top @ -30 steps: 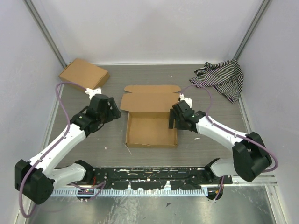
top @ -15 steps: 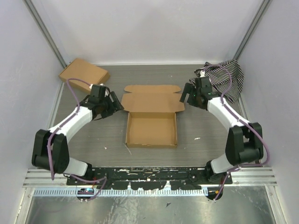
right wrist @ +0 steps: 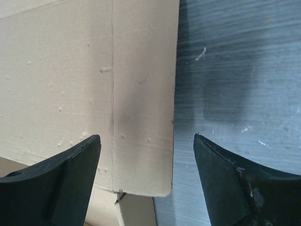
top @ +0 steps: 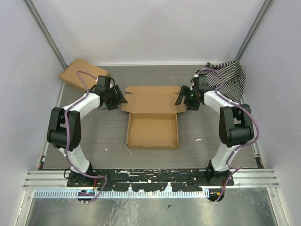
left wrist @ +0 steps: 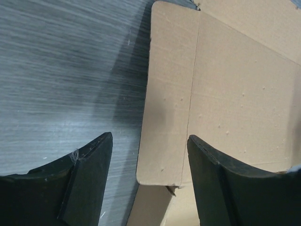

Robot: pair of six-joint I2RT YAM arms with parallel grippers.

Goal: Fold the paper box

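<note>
The paper box [top: 153, 125] lies mid-tabletop [top: 89, 136], its formed tray on the near side showing only bare cardboard, its lid open flat toward the far edge. The left gripper [top: 117, 98] and right gripper [top: 181, 98] stand at the lid's side flaps, jaws spread and pinching nothing; only the wrist views show each flap's crease between the fingers. Only the top view shows the closed cardboard box [top: 84, 75] in the far left corner and the striped cloth [top: 225, 77] in the far right.

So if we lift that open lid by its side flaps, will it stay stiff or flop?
Probably stiff between creases: the paper box is cardboard, and its lid looks flat. The side flap should hinge at its scored line. It looks light and nothing pins it, so it may slide when pushed.
</note>
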